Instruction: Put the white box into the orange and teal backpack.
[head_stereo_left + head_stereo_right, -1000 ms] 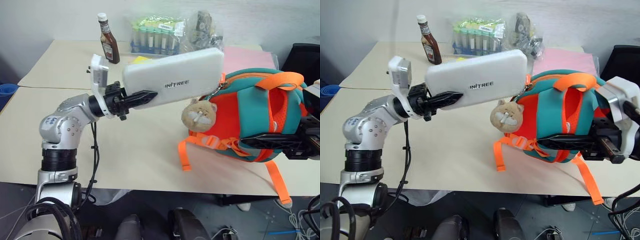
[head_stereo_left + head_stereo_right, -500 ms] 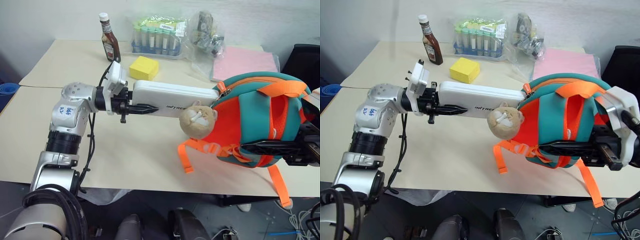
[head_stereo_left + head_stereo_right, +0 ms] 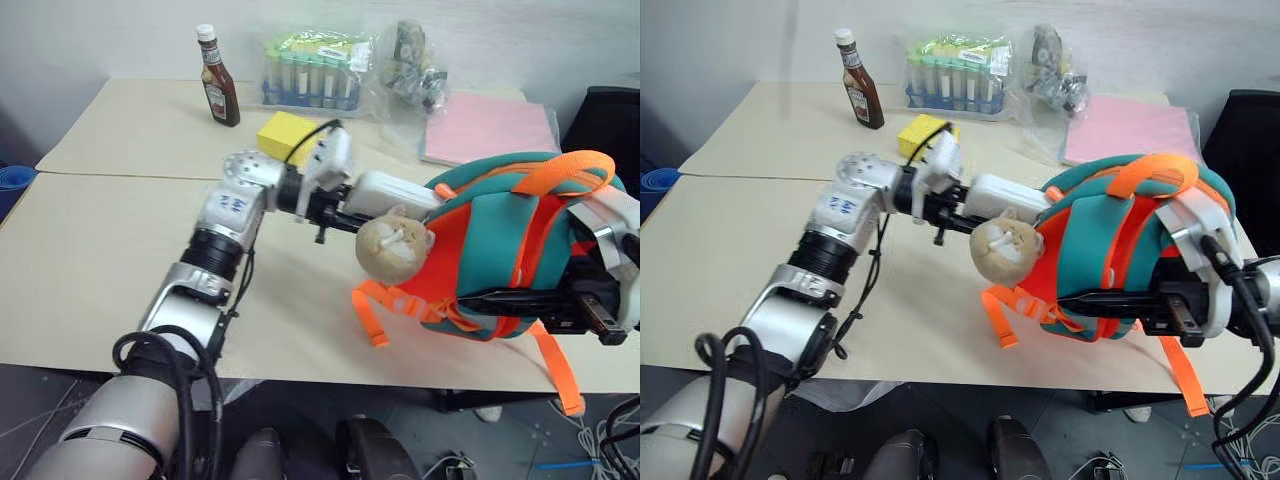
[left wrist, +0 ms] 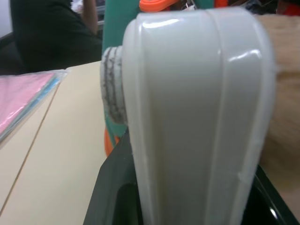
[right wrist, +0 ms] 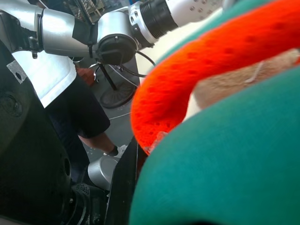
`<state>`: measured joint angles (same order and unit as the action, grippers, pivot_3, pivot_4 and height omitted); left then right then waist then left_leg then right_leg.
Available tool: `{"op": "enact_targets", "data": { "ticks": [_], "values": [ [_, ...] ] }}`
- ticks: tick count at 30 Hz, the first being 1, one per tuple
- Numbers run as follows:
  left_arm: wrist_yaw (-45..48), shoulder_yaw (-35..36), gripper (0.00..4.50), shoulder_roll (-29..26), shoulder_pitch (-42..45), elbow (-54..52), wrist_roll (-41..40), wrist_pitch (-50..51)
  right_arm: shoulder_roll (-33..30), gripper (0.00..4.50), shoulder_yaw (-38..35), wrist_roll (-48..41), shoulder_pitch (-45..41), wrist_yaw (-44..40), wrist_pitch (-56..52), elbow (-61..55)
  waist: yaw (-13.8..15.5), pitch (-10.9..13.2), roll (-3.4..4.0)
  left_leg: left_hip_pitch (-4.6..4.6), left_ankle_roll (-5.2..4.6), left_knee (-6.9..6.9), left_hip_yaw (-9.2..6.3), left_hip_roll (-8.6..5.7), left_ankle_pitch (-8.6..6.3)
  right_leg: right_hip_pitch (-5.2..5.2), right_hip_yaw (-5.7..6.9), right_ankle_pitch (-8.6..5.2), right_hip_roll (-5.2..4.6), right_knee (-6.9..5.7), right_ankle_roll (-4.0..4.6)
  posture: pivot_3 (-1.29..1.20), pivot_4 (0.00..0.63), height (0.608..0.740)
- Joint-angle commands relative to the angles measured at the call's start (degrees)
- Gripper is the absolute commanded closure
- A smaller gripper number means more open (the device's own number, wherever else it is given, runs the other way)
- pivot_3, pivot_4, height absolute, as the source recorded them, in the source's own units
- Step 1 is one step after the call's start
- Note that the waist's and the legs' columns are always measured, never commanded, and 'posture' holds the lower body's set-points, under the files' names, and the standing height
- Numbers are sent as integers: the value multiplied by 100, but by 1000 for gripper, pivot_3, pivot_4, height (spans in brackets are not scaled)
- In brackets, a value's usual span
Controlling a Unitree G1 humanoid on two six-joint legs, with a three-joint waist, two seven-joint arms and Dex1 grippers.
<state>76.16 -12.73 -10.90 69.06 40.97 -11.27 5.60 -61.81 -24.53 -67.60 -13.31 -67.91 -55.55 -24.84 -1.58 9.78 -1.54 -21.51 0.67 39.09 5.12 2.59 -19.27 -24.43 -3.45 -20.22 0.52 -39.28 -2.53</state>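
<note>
White plastic box (image 3: 393, 192) sits clamped in my left gripper (image 3: 335, 212), its far end inside the orange and teal backpack (image 3: 500, 250) near the table's (image 3: 100, 260) right front edge. My right gripper (image 3: 530, 300) is pinched shut on the backpack.

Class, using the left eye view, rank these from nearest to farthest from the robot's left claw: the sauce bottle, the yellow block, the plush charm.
1. Plush charm, just beside the left claw, hanging on the backpack.
2. Yellow block, behind the arm.
3. Sauce bottle, at the table's far edge.
</note>
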Motion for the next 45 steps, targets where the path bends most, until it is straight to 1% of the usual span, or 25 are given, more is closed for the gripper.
{"op": "enact_targets", "data": {
  "ticks": [1,4,6,7,10,12,13,14,15,17,19,23,26,27,30,32,35,38,42,45],
  "values": [
    [-157,-157,3208,470,192,39,154,-126,105,4474,33,-9,-123,130,182,-149,-7,0,0,0,0,0,0,0,0,0,-1,0,1,0,0,0,150,740],
    [-471,-255,3208,866,151,4,326,5,215,4474,94,79,-116,352,251,-179,4,0,0,1,0,-1,0,0,0,0,-2,0,2,-1,0,0,150,740],
    [-649,-163,2497,948,139,-60,328,97,261,4500,108,70,-116,465,263,-197,4,0,0,0,0,-1,1,0,0,-1,-3,0,1,-1,0,0,150,740],
    [-746,-34,2290,940,137,-108,258,198,278,4500,101,62,-103,504,277,-204,-2,0,0,0,0,-1,1,0,0,-1,-4,0,1,-1,0,0,150,740],
    [-674,231,1433,637,23,-451,69,419,309,4500,54,24,-40,603,286,-222,-19,0,0,2,1,-1,1,1,0,-2,-4,0,2,-7,0,0,150,740],
    [-533,375,790,296,-147,-847,-59,643,350,4500,10,-3,2,662,287,-238,-28,0,0,3,4,-2,3,4,2,-7,-6,0,4,-14,0,0,150,740],
    [-492,436,553,171,-215,-1011,-132,759,367,4500,-7,-17,16,691,287,-241,-27,0,0,5,6,-4,3,5,3,-7,-6,0,5,-16,0,0,150,740],
    [-395,540,299,-42,-316,-1243,-260,923,396,4500,-14,-18,32,732,298,-238,-34,0,0,6,9,-5,3,6,5,-8,-6,0,6,-17,0,0,150,740],
    [-231,697,32,-378,-448,-1528,-437,1177,436,4500,6,20,46,781,323,-233,-38,0,1,8,11,-6,3,8,6,-7,-6,0,6,-20,0,0,150,740],
    [54,980,10,-976,-633,-1921,-804,1693,501,4500,63,95,64,833,374,-239,-61,0,1,10,16,-6,3,11,9,-8,-6,0,6,-22,0,0,150,740],
    [73,1154,10,-1245,-672,-2115,-1078,2107,517,4500,86,115,75,849,394,-234,-47,0,2,11,19,-5,2,13,11,-8,-4,0,6,-25,1,0,150,740],
    [36,1420,10,-1501,-600,-2585,-1716,3157,511,4500,118,123,75,850,420,-192,62,0,1,8,15,5,-6,7,9,2,5,0,-6,-17,0,0,150,740],
    [-27,1338,10,-1450,-691,-3287,-2125,3725,521,4500,150,128,51,855,422,-170,82,0,1,3,4,11,-6,1,3,7,5,0,-11,-15,0,0,150,740],
    [-137,1203,10,-1380,-763,-3439,-1996,3576,528,4500,154,120,40,863,420,-164,83,0,1,2,4,11,-6,2,3,7,5,0,-12,-14,0,0,150,740],
    [-769,722,10,-1086,-900,-3389,-1106,2491,554,4500,148,66,25,899,399,-172,97,-1,1,8,5,11,-6,1,3,10,3,0,-10,-12,0,0,150,740],
    [-1148,495,10,-900,-895,-3046,-586,1710,567,4500,116,12,51,922,375,-209,111,-1,1,18,6,11,-4,0,4,14,1,0,-7,-15,0,0,150,740],
    [-1536,362,10,-690,-820,-2457,-122,774,577,4500,34,-66,145,955,347,-285,66,-1,1,21,6,7,3,2,4,13,-6,0,0,-18,0,0,150,740],
    [-1622,425,10,-583,-719,-2021,-41,321,580,4500,-48,-141,260,1009,343,-350,31,0,0,20,6,3,3,4,4,12,-6,0,2,-16,0,0,150,740],
    [-1406,853,10,-504,-557,-1835,-617,450,587,4500,-138,-189,420,1125,369,-421,5,0,0,18,6,3,3,4,4,12,-5,0,1,-15,0,0,150,740],
    [-1471,994,10,-542,-493,-1698,-657,429,587,4500,-203,-223,501,1190,398,-449,3,0,0,17,6,4,2,5,4,11,-4,0,2,-16,0,0,150,740]
  ]
}}
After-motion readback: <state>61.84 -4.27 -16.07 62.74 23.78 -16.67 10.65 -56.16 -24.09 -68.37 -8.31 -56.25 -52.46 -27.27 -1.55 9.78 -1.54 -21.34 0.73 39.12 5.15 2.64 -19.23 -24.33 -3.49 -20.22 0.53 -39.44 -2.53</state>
